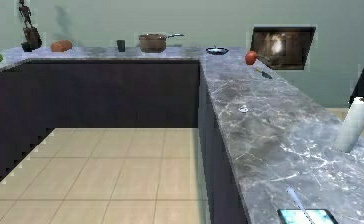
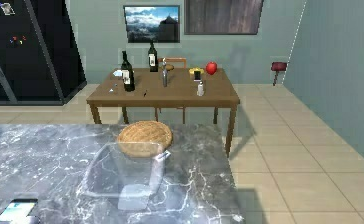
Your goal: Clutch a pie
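A round, tan pie point(image 2: 145, 138) with a woven crust lies on the grey marble counter point(image 2: 50, 160), at its far edge in the arm side view. Just in front of it on the same counter stands a clear glass container point(image 2: 125, 178).
Beyond the counter is a wooden table point(image 2: 170, 98) with two dark bottles point(image 2: 128, 72), a red apple point(image 2: 211, 68) and a small shaker point(image 2: 200, 88); a black fridge point(image 2: 30, 50) is at the left. The forward view has a U-shaped counter point(image 1: 260, 110) carrying a pot point(image 1: 153, 42), a red fruit point(image 1: 251, 58), a white roll point(image 1: 355, 122) and a statue point(image 1: 28, 25), around tan tiled floor point(image 1: 110, 175).
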